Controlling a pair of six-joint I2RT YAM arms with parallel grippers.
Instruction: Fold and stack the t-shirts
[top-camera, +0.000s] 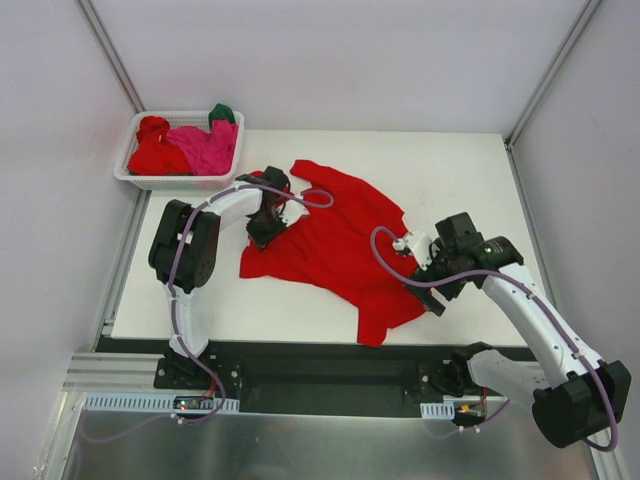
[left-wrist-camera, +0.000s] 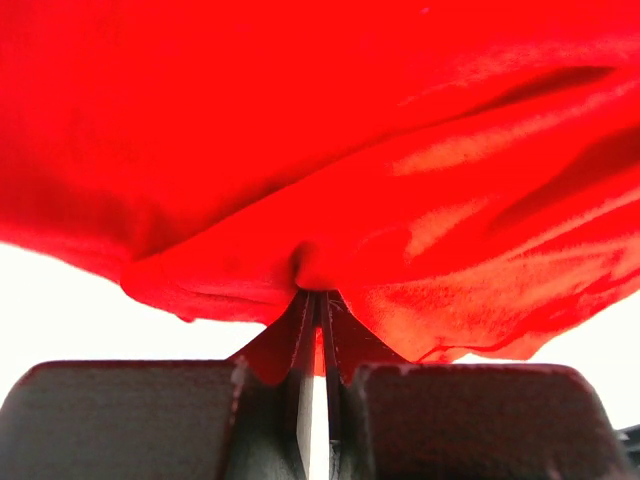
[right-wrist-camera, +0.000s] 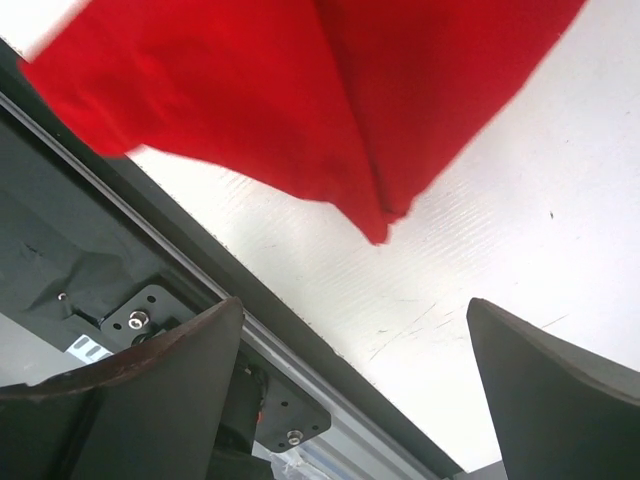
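Looking at a red t-shirt (top-camera: 340, 235) spread mid-tabletop (top-camera: 460, 170). Got the left gripper (top-camera: 266, 228) clamped on its 9 o'clock edge and the right gripper (right-wrist-camera: 352, 310) wide apart by the 5 o'clock corner. Also spotting spare t-shirts (top-camera: 185, 148) in the basket (top-camera: 175, 181) at 11 o'clock.

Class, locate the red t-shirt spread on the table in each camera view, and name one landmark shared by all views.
Top external: red t-shirt lies mid-table.
Left wrist: red t-shirt fills the upper frame.
Right wrist: red t-shirt spans the top edge.
Shared landmark: the white table.
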